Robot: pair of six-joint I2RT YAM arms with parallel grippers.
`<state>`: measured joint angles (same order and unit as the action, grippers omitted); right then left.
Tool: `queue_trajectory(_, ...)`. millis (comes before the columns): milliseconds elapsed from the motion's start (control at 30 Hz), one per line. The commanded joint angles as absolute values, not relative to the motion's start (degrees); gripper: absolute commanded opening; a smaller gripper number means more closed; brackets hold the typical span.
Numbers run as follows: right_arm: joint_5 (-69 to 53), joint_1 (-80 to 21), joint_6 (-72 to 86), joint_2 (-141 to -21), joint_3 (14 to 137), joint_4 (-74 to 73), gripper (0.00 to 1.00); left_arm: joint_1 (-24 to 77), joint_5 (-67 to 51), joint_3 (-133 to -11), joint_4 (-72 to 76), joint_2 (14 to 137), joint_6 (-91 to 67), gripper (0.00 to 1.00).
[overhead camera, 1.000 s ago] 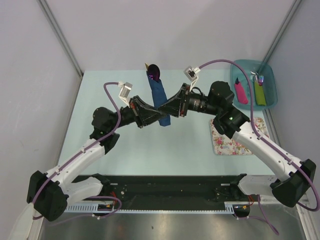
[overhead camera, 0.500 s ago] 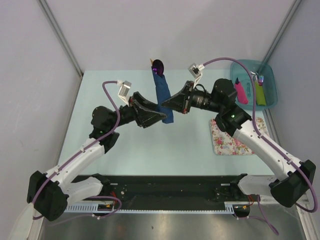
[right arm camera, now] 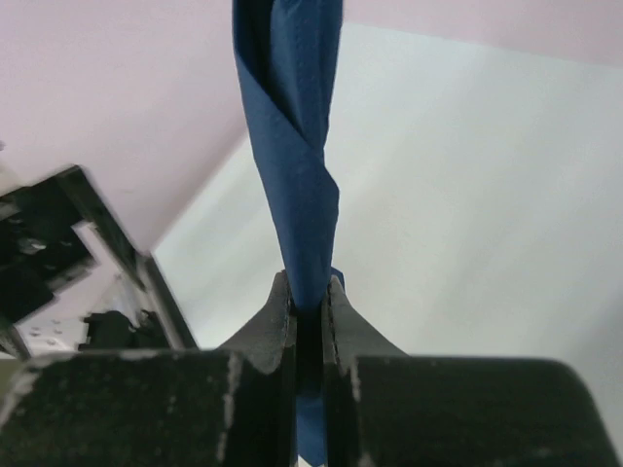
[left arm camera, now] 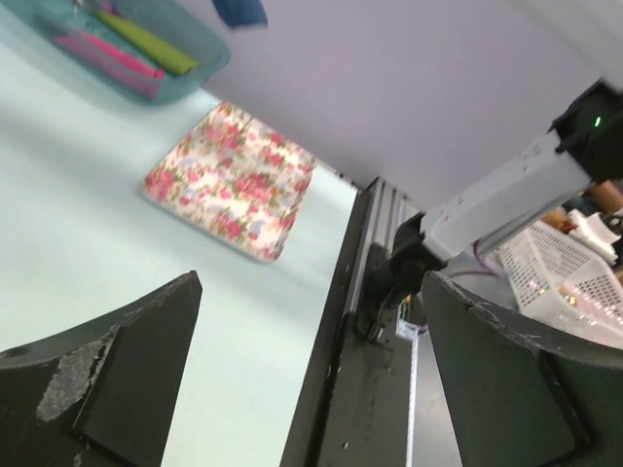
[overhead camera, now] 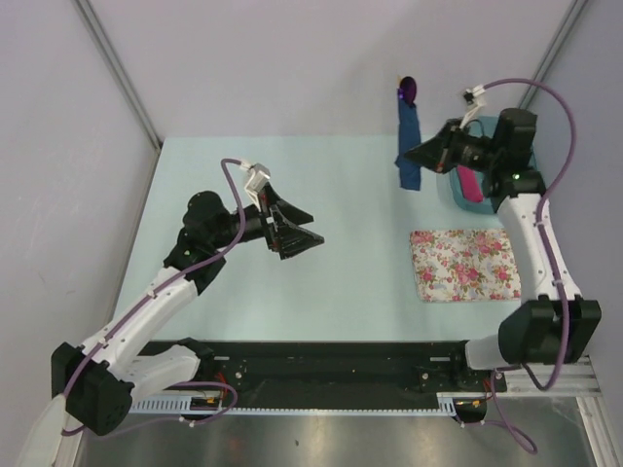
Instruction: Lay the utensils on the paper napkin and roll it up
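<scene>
The navy paper napkin [overhead camera: 408, 146] is rolled into a narrow bundle and hangs upright in the air at the back right. A purple spoon bowl [overhead camera: 409, 90] and a tan utensil tip stick out of its top; the rest of the utensils are hidden inside. My right gripper [overhead camera: 417, 154] is shut on the roll's middle, and in the right wrist view the blue roll [right arm camera: 292, 156] rises from between my right gripper [right arm camera: 308, 302] jaws. My left gripper [overhead camera: 310, 227] stands open and empty over the table's middle left; in the left wrist view the wide gap of my left gripper [left arm camera: 311, 321] holds nothing.
A floral mat [overhead camera: 463, 264] lies on the table at the right, also seen as the floral mat [left arm camera: 234, 182]. A teal bin [overhead camera: 526, 156] at the back right holds cutlery wrapped in pink and green napkins. The black rail [overhead camera: 331, 360] runs along the near edge.
My left gripper opened and let go of the roll. My right arm swung the rolled napkin to the back right, toward the teal bin.
</scene>
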<state>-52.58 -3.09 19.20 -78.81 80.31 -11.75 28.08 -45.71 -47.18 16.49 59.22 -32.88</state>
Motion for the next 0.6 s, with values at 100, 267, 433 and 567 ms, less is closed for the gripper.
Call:
queue_trajectory(100, -62.49, 17.74, -7.89, -93.84, 96.92, -37.33, 0.00, 27.42, -46.76, -52.21, -3.25, 60.20, -17.14, 1.00)
queue_trajectory(267, -59.07, 23.37, -21.85, -109.03, 109.58, -48.68, 0.00, 27.33, -49.29, -51.51, -3.78, 61.70, -14.51, 1.00)
queue_trajectory(433, -54.94, 26.89, -23.73, -118.81, 118.71, -49.48, 0.00, 27.16, -49.48, -50.89, -3.25, 62.93, -14.68, 1.00)
queue_trajectory(567, -53.09, 27.77, -23.99, -125.58, 124.18, -49.39, 0.00, 26.81, -50.27, -50.54, -3.34, 63.89, -14.94, 1.00)
